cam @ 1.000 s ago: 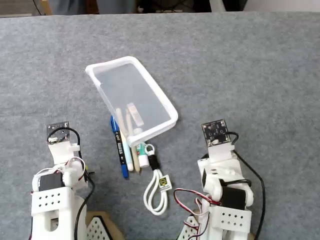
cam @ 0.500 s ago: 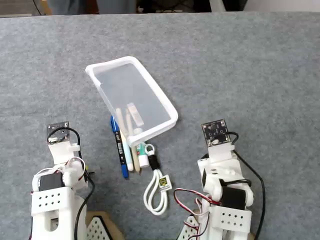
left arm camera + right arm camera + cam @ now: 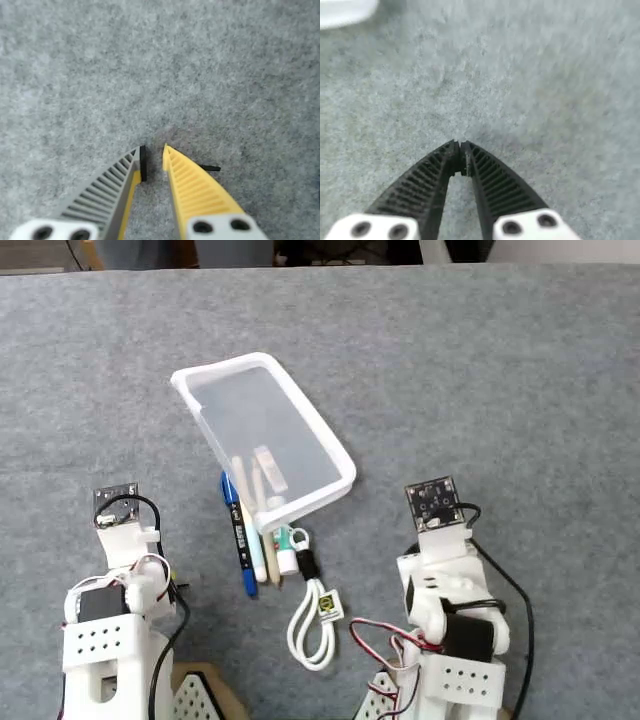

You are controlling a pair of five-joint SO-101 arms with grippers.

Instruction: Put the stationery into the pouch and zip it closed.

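Note:
A clear pouch (image 3: 262, 435) with a white zip edge lies at an angle in the middle of the grey felt. A blue pen (image 3: 238, 535), a pale teal pen (image 3: 258, 552), a tan pencil (image 3: 270, 562) and a short white stick (image 3: 287, 552) poke out of its near end. A white cord loop (image 3: 312, 625) on a black clip lies just right of them. My left gripper (image 3: 154, 156) is slightly open over bare felt, left of the pens. My right gripper (image 3: 460, 150) is shut over bare felt, right of the cord. A corner of the pouch (image 3: 345, 10) shows in the right wrist view.
The left arm (image 3: 118, 540) and right arm (image 3: 440, 550) stand at the table's near edge, either side of the stationery. Bare grey felt stretches behind and to the right of the pouch. The table's far edge runs along the top of the high view.
The right arm has shifted very slightly; the left arm, the pouch and the stationery have stayed where they were.

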